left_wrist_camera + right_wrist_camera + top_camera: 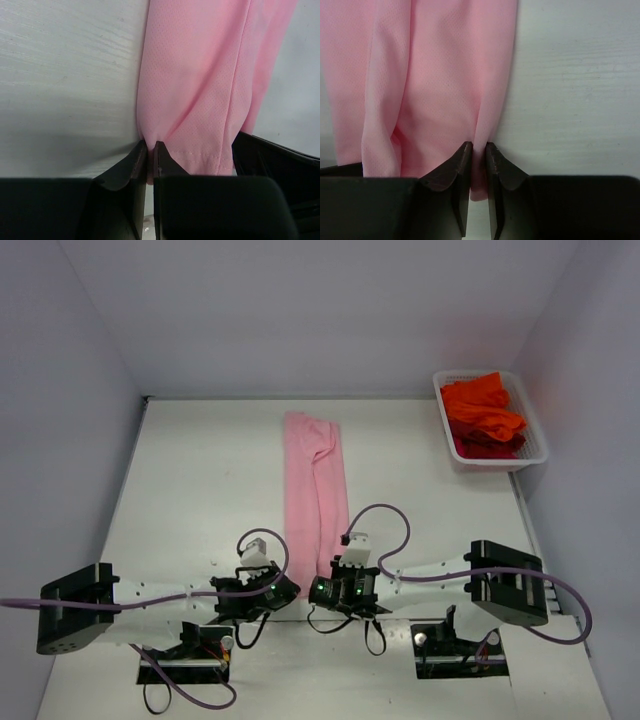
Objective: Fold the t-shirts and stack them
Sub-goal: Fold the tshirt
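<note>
Left wrist and right wrist views show the left gripper (150,146) squeezed tight on the pink t-shirt (200,75) and the right gripper still closing on it.

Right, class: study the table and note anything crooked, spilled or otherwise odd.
Nothing looks spilled or damaged. The pink shirt lies in a long strip with its far end uneven, one side reaching further than the other. The orange-red shirts sit crumpled in the basket at the far right.

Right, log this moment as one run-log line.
left gripper: shut on pink t-shirt | right gripper: closing on pink t-shirt | orange-red t-shirts: in basket
</note>
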Motion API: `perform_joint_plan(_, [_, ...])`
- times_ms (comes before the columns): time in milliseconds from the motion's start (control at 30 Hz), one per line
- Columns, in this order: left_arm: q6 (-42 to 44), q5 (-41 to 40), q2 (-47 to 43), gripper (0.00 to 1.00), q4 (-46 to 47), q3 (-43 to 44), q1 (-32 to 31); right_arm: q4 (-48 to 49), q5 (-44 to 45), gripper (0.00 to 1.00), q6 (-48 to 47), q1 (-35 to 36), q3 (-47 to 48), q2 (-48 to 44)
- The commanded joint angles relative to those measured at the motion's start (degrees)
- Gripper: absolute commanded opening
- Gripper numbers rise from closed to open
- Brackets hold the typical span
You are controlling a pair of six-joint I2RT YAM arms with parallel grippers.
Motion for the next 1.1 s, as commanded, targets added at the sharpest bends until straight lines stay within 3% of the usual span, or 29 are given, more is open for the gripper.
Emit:
perform_joint_plan(0, [1.0,1.8,1.2,0.0,-6.2,-1.5,-0.4,-0.9,1.6,0.14,1.1,0.3,2.4,0.1])
perform_joint_plan(300, [2.0,0.4,-0.9,0.0,-8.9,-0.2,-0.4,-1.1,2.4,0.0,0.2,0.3,3.1,-0.7])
perform_joint_plan(1067, [10.0,-3.8,-6.5,0.0,-17.0,7.5,2.7,-3.8,4.8,0.0,-3.7,-0.3,7.0,-4.3])
